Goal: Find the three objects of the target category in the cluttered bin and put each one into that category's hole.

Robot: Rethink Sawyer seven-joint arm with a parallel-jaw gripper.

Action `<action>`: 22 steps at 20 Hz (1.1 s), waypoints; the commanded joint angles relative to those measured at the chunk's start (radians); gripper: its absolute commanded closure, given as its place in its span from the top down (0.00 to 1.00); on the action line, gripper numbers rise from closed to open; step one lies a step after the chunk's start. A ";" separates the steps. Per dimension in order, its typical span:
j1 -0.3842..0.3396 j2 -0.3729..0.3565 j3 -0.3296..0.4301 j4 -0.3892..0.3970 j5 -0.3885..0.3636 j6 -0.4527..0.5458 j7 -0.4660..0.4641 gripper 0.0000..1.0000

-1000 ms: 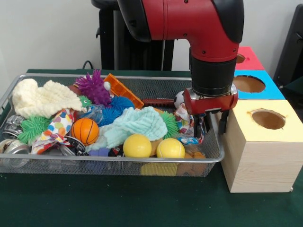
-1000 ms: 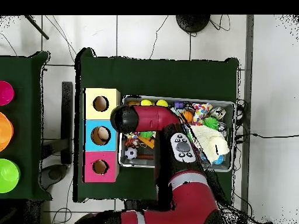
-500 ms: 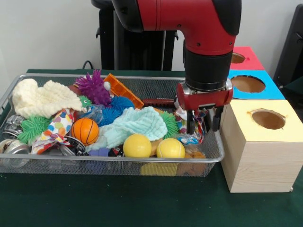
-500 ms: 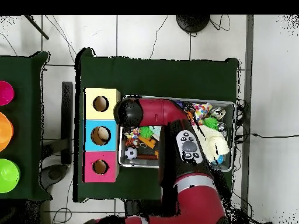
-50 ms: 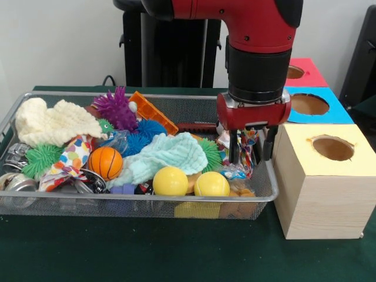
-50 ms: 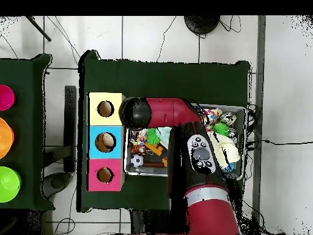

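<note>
The pincer (image 5: 251, 154) hangs at the bin's (image 5: 176, 202) end nearest the boxes, clenched on a patterned cloth (image 5: 244, 145) that dangles between its fingers, with the lower folds trailing down towards the clutter. Which category is wanted cannot be told from the scene; the cloth in the grip looks like the current pick, and a similar dotted cloth (image 5: 70, 158) lies well off to the far end of the bin, beside an orange ball (image 5: 106, 163).

The risk from here is the loose hang of the cloth. If the arm swings towards the yellow box (image 5: 322, 176) just beside the pincer, the trailing end may catch on the bin's wire rim or drag a neighbouring wrapper out with it. A thin pinch on soft fabric could also slip, and a limp cloth may drape over the edge of a hole (image 5: 332, 147) rather than drop through.

The front view shows the grip, the cloth and two yellow balls (image 5: 170, 181) below and to the side. The overhead view hides the pincer under the arm (image 6: 165, 116), but it also shows all three boxes in a row, yellow, blue (image 6: 105, 142) and red (image 6: 104, 175), each with its hole, on the green tabletop (image 6: 177, 79).
</note>
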 commanded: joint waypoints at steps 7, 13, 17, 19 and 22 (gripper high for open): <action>-0.015 0.140 0.068 -0.016 -0.093 -0.105 -0.021 1.00; -0.019 0.181 0.051 -0.007 -0.125 -0.156 -0.004 1.00; -0.027 0.196 0.060 0.006 -0.130 -0.185 0.001 1.00; -0.029 0.208 0.065 0.012 -0.133 -0.204 0.009 1.00; -0.017 0.230 0.057 0.009 -0.139 -0.230 0.034 1.00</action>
